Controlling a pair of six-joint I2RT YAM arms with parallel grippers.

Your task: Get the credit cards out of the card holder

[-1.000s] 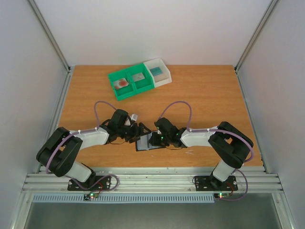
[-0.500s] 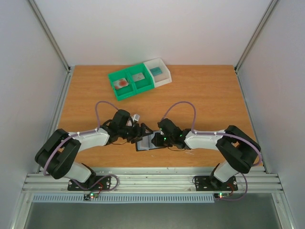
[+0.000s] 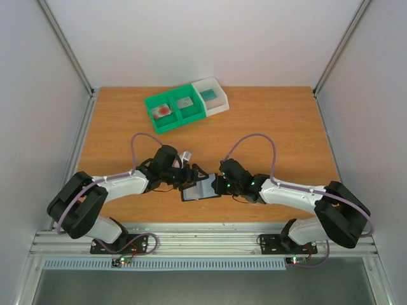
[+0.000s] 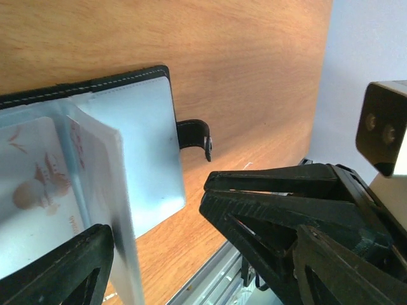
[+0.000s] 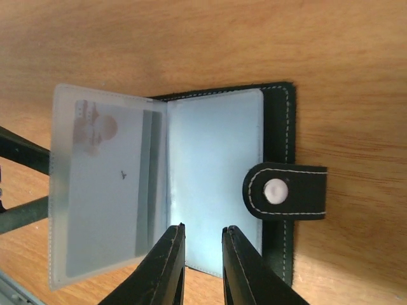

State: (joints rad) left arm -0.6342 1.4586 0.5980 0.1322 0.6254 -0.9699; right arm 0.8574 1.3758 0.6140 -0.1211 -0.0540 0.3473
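Note:
The card holder point(image 3: 201, 190) lies open near the table's front edge, black outside with grey-blue pockets and its clasp tab point(image 5: 286, 190) folded over the right side. A clear sleeve stands up from its spine with a pale credit card point(image 5: 102, 184) with a red blotch inside; the card also shows in the left wrist view point(image 4: 32, 190). My left gripper point(image 4: 156, 213) is wide open at the holder's left, with the raised sleeve's edge beside one finger point(image 4: 63, 273). My right gripper point(image 5: 203, 235) hovers over the right pocket, its jaws a narrow gap apart with nothing between them.
A green bin point(image 3: 173, 109) with two compartments, each with a card in it, and a white bin point(image 3: 213, 95) with a teal item stand at the back left of the table. The table's front edge and metal rail run just below the holder.
My right arm has stretched out to the right, and its gripper has shifted slightly right over the holder. My left gripper has edged right toward the holder.

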